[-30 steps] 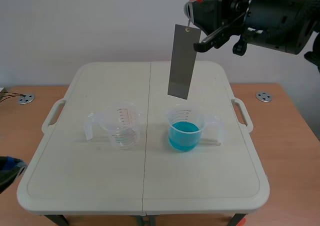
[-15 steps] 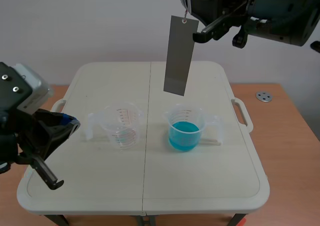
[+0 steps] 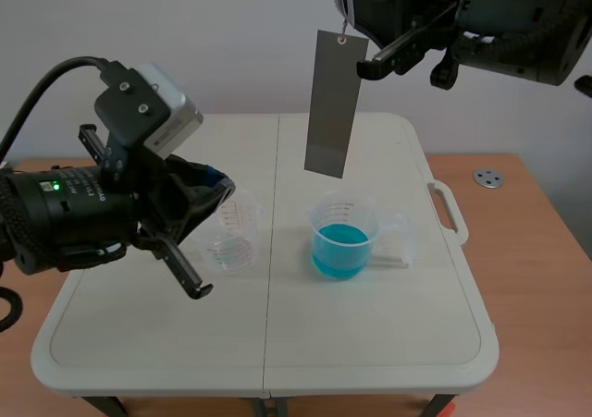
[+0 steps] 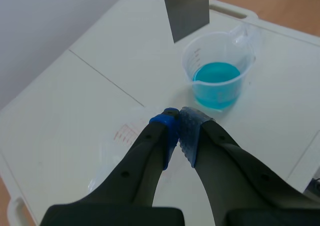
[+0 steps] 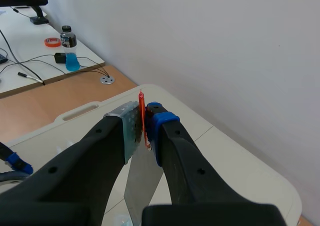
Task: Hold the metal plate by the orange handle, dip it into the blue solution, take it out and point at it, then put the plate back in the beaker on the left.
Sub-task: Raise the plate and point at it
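Left hand (image 4: 179,128) has swung in above the clear beaker (image 3: 231,237).

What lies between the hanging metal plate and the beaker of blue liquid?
Nothing. In the scene view the plate hangs above the beaker without touching it; only the table shows behind the gap.

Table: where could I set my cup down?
Bare: the table's near strip before both beakers, and the side right of the blue beaker. Crowded: left gripper by the clear beaker, metal plate hanging above the blue one.
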